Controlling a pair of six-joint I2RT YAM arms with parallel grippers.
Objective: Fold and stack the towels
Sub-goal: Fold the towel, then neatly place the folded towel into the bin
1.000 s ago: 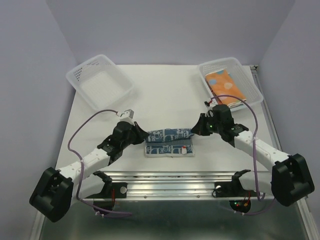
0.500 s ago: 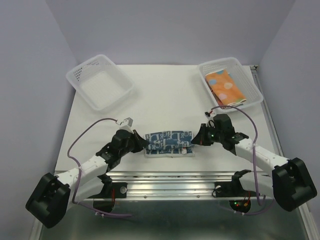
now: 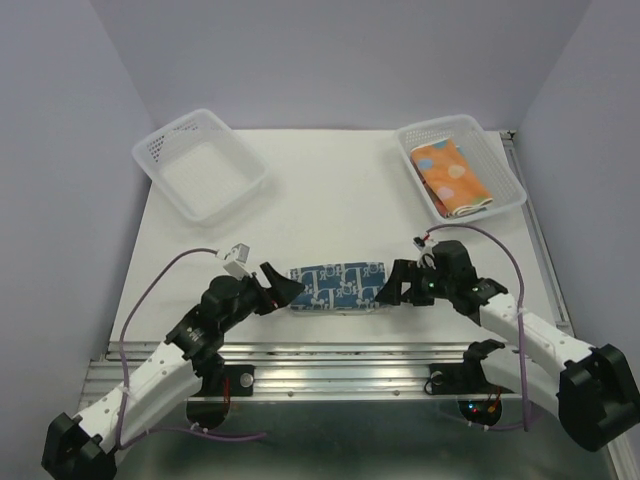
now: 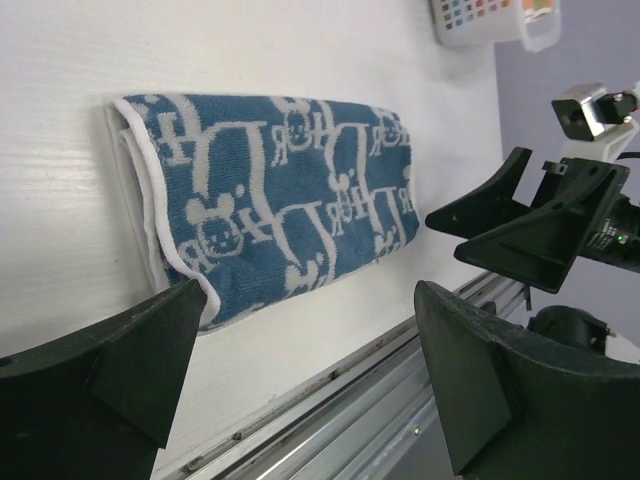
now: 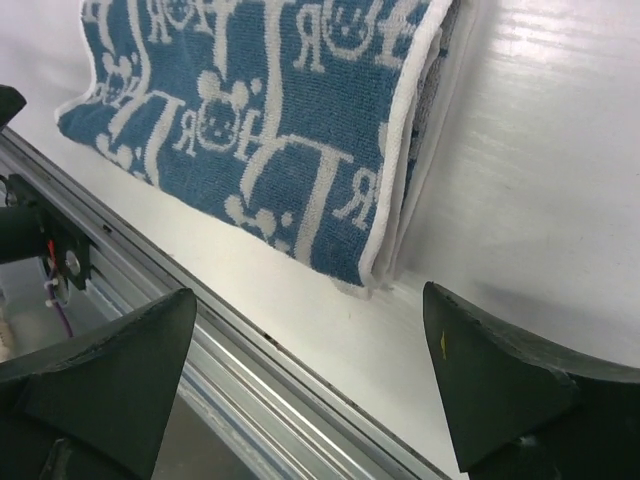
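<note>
Folded dark blue towel with white cartoon print [image 3: 337, 286] is lying flat by the near edge of the tabletop [image 3: 330, 200], about centre. Left claw [image 3: 284, 289] and right claw [image 3: 392, 291] are sitting at its two ends — both spread wide, gripping nothing.

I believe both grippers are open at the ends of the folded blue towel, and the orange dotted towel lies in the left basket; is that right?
Not quite. The top view shows the orange dotted towel in the right basket, not the left basket. The rest stands: the left gripper and right gripper are open at the ends of the folded blue towel.
</note>
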